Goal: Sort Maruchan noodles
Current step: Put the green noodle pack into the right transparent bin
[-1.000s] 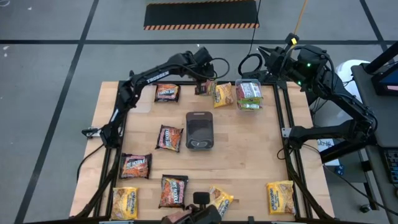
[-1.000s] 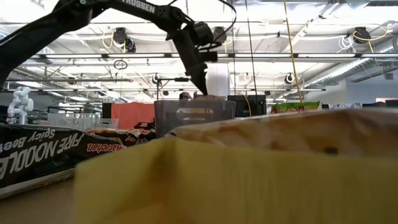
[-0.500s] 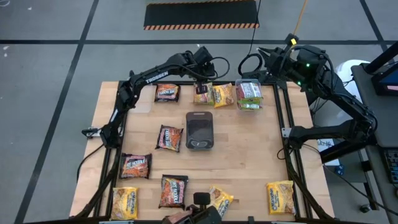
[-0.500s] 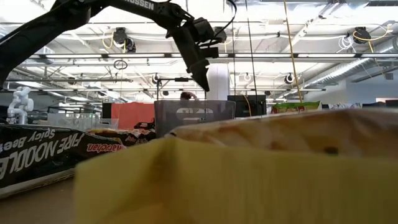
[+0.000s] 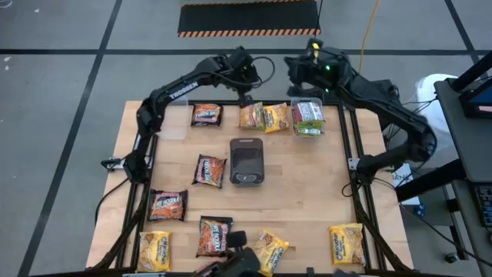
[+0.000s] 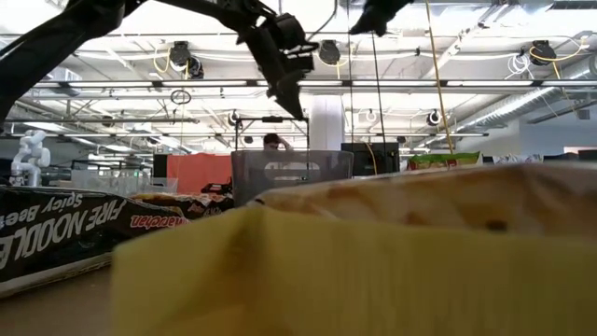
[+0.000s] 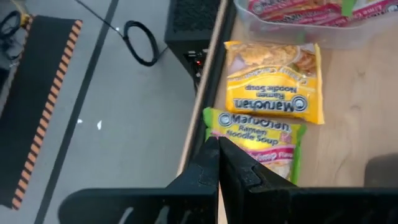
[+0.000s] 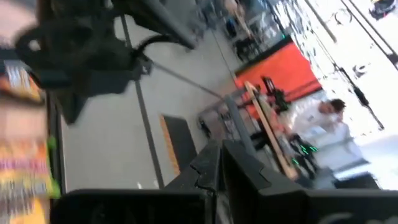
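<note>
- Sorting looks barely begun: only one clear plastic tub (image 5: 308, 118) at the far right of the wooden table (image 5: 307, 192) holds packets, pink and green-edged ones as far as I can tell.
- Just left of the tub lie a yellow Maruchan packet (image 5: 276, 117) and, beside it, a green-edged Maruchan packet (image 5: 250, 115), both flat on the wood and not in any container.
- The left gripper (image 5: 244, 95) hangs above the far edge near that green-edged packet, its fingers pressed together with nothing between them.
- The right gripper (image 5: 295, 68) is raised beyond the far edge, near the tub; its wrist view looks out into the room, its fingers are nearly together, and no packet shows in them.
- Still scattered: dark fire-noodle packets (image 5: 206, 115) at far left, mid left and near left, and yellow packets (image 5: 347, 245) along the near edge.
- A dark grey tray (image 5: 246, 161) sits at the centre.
- The table is pale butcher-block wood on a grey floor with a hazard-striped mat (image 5: 248, 18) beyond it; the room behind is an open workshop with ceiling lights and a person in the distance.
</note>
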### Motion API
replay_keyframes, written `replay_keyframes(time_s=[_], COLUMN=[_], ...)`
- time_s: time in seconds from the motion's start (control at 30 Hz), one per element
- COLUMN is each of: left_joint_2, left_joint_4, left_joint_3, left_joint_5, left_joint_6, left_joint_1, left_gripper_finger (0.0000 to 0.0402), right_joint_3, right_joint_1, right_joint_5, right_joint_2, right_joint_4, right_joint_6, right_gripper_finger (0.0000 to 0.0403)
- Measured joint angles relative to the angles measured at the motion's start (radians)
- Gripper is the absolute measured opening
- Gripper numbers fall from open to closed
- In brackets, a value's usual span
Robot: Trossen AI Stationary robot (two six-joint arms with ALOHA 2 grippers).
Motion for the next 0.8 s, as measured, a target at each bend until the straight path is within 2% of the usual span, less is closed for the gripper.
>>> replay_keyframes(time_s=[0.13, 0.27, 0.53, 0.8], left_joint_2=[-0.039, -0.075, -0.134, -0.186], left_joint_4=[-0.037, -0.093, -0.210, -0.262], left_joint_3=[0.000, 0.000, -0.001, -0.001], left_joint_5=[0.024, 0.044, 0.076, 0.077], left_joint_6=[-0.010, -0.031, -0.039, -0.036], left_joint_1=[0.043, 0.096, 0.188, 0.253], left_gripper_finger=[0.0000, 0.0000, 0.0001, 0.0002], right_joint_3=[0.093, 0.197, 0.332, 0.341], right_joint_1=[-0.024, -0.035, -0.036, -0.033], right_joint_5=[-0.174, -0.265, -0.272, -0.272], right_joint_2=[0.081, 0.176, 0.392, 0.542], right_joint_4=[0.030, 0.029, -0.014, -0.125], right_joint_6=[0.101, 0.155, 0.228, 0.232], right_gripper_finger=[0.0014, 0.0003, 0.0000, 0.0000])
